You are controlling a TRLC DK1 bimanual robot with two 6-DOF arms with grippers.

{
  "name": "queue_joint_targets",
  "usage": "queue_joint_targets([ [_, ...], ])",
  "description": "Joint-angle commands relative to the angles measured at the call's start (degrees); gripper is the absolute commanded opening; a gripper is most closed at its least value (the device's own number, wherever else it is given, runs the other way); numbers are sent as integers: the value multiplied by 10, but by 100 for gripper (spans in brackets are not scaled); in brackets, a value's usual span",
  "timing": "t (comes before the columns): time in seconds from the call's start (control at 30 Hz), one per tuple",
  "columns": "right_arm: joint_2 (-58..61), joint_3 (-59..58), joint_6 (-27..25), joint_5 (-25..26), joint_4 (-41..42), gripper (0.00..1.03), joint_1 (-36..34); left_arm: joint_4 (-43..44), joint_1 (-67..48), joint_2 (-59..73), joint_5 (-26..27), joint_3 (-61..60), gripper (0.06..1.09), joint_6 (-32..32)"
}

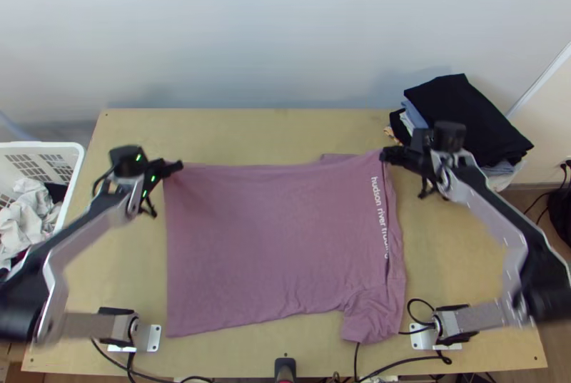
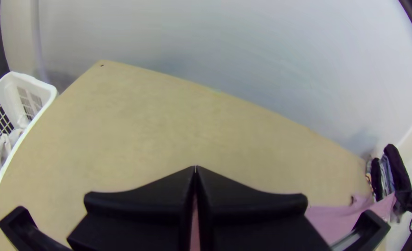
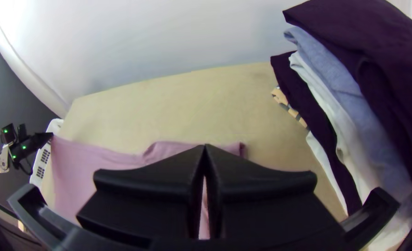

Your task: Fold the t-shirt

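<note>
Left gripper [image 1: 175,167]: fingers closed on the t-shirt's upper-left corner; the cloth lies toward 4 o'clock. Centre: t-shirt [image 1: 264,233], spread between the arms, long axis 9 to 3 o'clock. Right gripper [image 1: 385,155]: fingers closed on the opposite corner, cloth toward 8 o'clock. Each arm is nearer its own corner; a paired fold toward 6 o'clock seems likely.

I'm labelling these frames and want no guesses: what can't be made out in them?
Underside of T-shirt: top view, hidden by its upper layer.
How much T-shirt left gripper and right gripper pinch: wrist views, behind their fingers.
Left part of basket: top view, edge cut.
Base of clothes pile: top view, under upper garments.
</note>
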Motion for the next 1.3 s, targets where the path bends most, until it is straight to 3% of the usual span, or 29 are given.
queue_joint_targets([
  [0.0, 79, 94, 19, 1, 15, 3, -8, 17, 23, 98, 4, 91, 10, -9],
  [0.4, 257, 298, 39, 17, -11, 3, -6, -23, 46, 288, 5, 318, 10, -26],
  [0.43, 258, 304, 46, 17, -15, 3, -6, -26, 44, 288, 5, 322, 16, -27],
  [0.47, 258, 310, 49, 17, -22, 12, -5, -31, 42, 286, 5, 324, 32, -27],
  [0.5, 254, 314, 51, 17, -30, 31, -5, -47, 40, 282, 6, 329, 53, -27],
  [0.53, 248, 316, 52, 17, -36, 42, -4, -72, 38, 279, 6, 339, 70, -27],
  [0.57, 242, 319, 54, 17, -42, 49, -4, -96, 38, 278, 5, 354, 80, -28],
  [0.63, 225, 320, 81, 17, -64, 73, -6, -131, 39, 267, 4, 369, 92, -33],
  [0.67, 214, 320, 92, 17, -73, 81, -7, -139, 41, 258, 4, 371, 94, -37],
  [0.8, 163, 323, 111, 27, -122, 98, -8, -150, 50, 207, 5, 370, 98, -39],
  [0.93, 60, 287, 111, 28, -168, 98, -6, -200, 56, 138, 22, 372, 98, -39],
  [1.27, -189, 134, 101, 28, -380, 98, -9, -321, 56, -49, 63, 298, 98, -32],
])
